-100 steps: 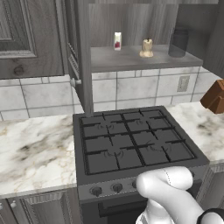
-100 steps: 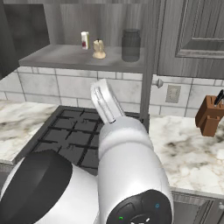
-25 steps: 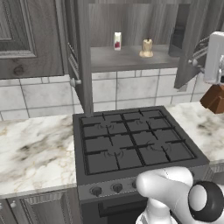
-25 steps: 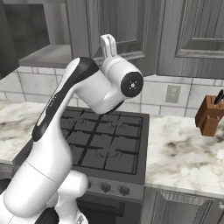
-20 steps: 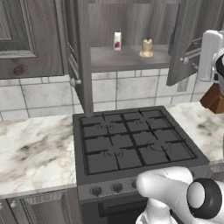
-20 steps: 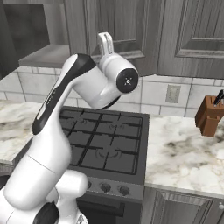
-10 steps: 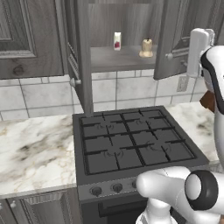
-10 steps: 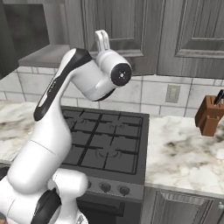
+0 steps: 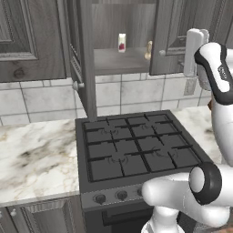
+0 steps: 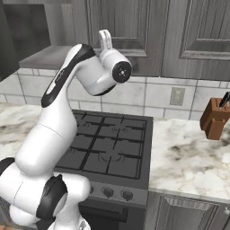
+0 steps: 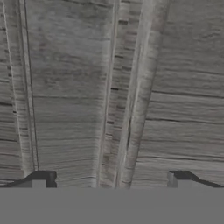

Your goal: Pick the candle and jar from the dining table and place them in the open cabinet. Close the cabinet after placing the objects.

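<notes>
A: At the bottom of the hand view, what did the gripper [image 11: 109,181] show?

B: Two dark fingertips [image 11: 43,177] stood wide apart with nothing between them, close against the raised-panel door of the cabinet [image 11: 109,87].

A: And the count of things, low in the left base view and upward?

B: One black stove [image 9: 136,150] at centre, with three knobs visible on its front; marble counter [image 9: 36,154] at left. Higher, the cabinet [image 9: 175,36] had one door swung most of the way shut at upper right and one open at upper centre.

A: On the shelf?

B: One candle [image 9: 148,50], partly hidden by the door's edge, and one small white carton [image 9: 121,42] with a red mark; no writing was readable. I couldn't see the jar.

A: Elsewhere?

B: One knife block [image 10: 215,119] at right in the right base view, one wall outlet [image 10: 177,96].
</notes>
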You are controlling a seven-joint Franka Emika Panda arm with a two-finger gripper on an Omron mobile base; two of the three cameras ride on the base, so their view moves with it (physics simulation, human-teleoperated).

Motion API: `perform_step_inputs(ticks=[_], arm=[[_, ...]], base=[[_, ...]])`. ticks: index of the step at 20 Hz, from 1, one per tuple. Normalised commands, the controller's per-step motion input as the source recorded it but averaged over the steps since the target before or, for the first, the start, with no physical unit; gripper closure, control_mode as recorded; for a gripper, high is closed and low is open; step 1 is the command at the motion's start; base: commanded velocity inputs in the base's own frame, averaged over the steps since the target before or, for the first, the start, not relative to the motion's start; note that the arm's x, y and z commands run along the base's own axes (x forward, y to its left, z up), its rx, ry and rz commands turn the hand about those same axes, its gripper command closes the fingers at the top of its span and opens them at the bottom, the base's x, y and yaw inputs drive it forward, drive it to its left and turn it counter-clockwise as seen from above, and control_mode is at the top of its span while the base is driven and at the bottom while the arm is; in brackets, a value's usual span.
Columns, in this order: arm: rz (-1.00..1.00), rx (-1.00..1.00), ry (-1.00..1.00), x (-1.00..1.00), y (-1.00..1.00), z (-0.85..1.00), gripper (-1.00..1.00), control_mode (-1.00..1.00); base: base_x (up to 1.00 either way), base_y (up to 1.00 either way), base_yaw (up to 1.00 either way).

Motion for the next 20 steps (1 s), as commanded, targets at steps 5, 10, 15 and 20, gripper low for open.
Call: perform_step_inputs(ticks=[5, 10, 15, 20], arm=[[0.0, 0.0, 0.0, 0.49, 0.1, -0.02, -1.0, -1.0], [-0.02, 0.0, 0.0, 0.21, 0.08, 0.0, -1.0, -1.0], [-0.05, 0.0, -0.06, 0.05, 0.1, 0.0, -1.0, -1.0], [-0.13, 0.0, -0.14, -0.73, 0.08, 0.06, -1.0, -1.0]], base=[[0.0, 0.0, 0.0], [0.0, 0.0, 0.0], [0.0, 0.0, 0.0], [0.0, 0.0, 0.0]])
